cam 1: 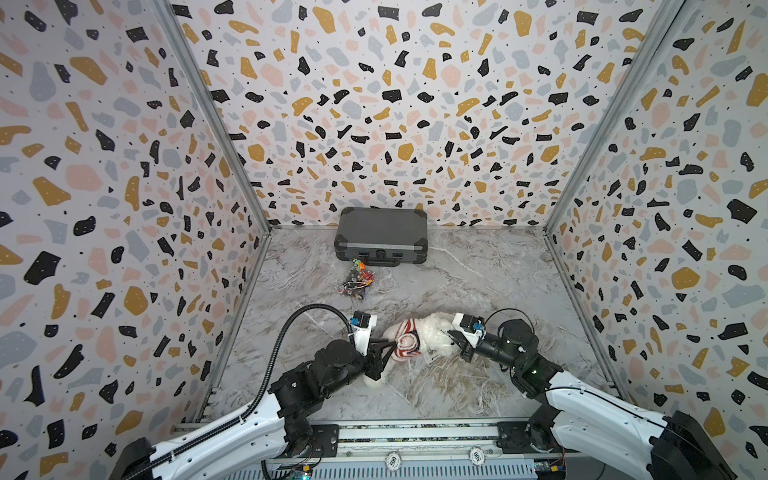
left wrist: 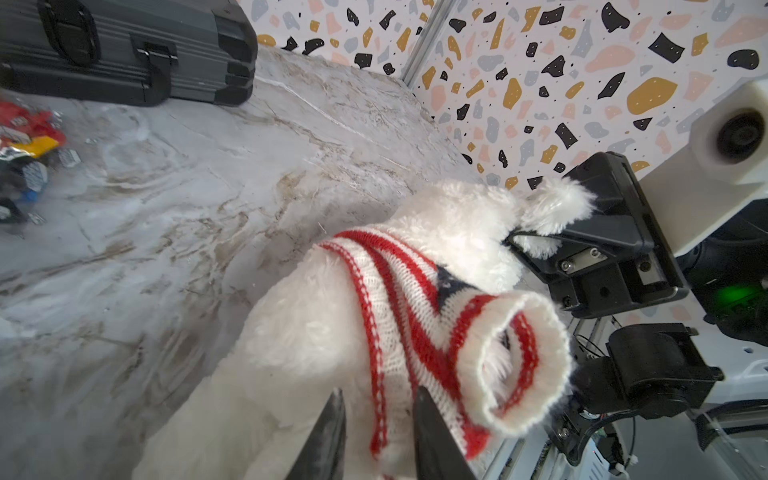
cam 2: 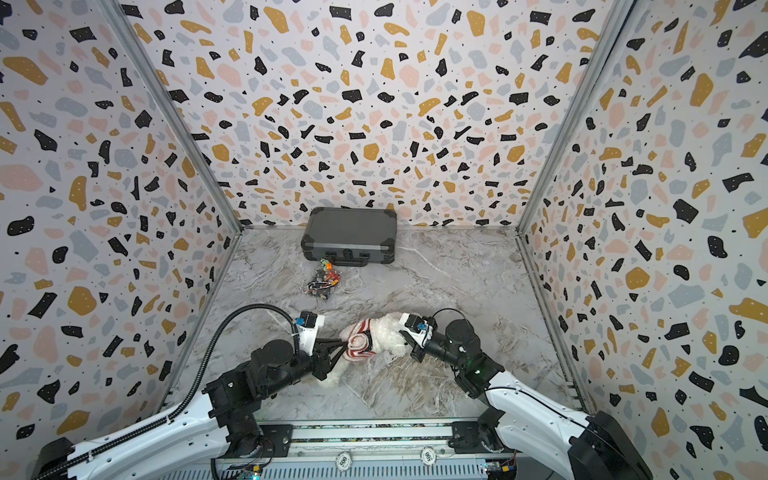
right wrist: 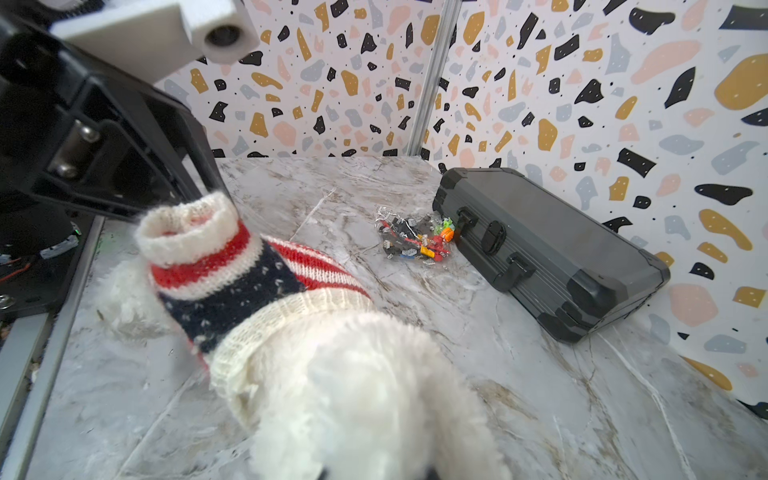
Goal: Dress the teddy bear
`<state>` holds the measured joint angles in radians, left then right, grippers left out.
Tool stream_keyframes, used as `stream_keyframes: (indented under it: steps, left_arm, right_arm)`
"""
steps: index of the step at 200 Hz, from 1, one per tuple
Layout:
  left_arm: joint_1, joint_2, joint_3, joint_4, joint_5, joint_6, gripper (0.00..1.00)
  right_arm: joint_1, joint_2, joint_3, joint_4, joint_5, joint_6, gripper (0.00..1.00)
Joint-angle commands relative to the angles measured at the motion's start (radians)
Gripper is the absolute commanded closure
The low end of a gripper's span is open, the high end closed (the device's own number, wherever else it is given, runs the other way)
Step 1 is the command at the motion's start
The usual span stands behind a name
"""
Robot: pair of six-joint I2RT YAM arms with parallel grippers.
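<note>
The teddy bear [cam 1: 434, 332] is held up over the table [cam 1: 478, 270] between the arms, sweater [cam 1: 405, 345] bunched round its torso; the right gripper [left wrist: 536, 232] clamps an ear; the left gripper [left wrist: 378, 415] straddles the hem, grip unclear; straightening seemingly remains.

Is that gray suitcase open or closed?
Closed. The case lies flat with its lid down tight on the base. No gap shows, and its latches look fastened.

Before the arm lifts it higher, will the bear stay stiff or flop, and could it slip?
Probably floppy: the bear hangs slack over the table and looks all soft plush. It is likely light for its size, being so fluffy. Slipping seems unlikely, since the right gripper pinches its fur, though only a small tuft.
</note>
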<state>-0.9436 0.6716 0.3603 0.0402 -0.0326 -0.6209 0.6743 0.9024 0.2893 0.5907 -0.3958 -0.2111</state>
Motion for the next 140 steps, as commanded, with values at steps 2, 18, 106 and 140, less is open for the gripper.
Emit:
stream_keyframes:
  steps: [2,18,106,140]
  left_arm:
    - [0.002,-0.006,-0.04,0.147,0.08,-0.091,0.71]
    - [0.004,-0.004,-0.055,0.18,0.079,-0.103,0.71]
    - [0.004,0.035,-0.092,0.309,0.128,-0.162,0.7]
    - [0.004,0.021,-0.105,0.304,0.119,-0.17,0.91]
  right_arm:
    - [-0.005,-0.03,-0.008,0.087,0.011,0.004,1.0]
    - [-0.005,-0.031,-0.013,0.093,0.006,0.002,1.0]
    - [-0.005,-0.031,-0.038,0.126,0.023,-0.006,1.0]
    - [-0.005,-0.047,-0.046,0.126,0.043,-0.004,1.0]
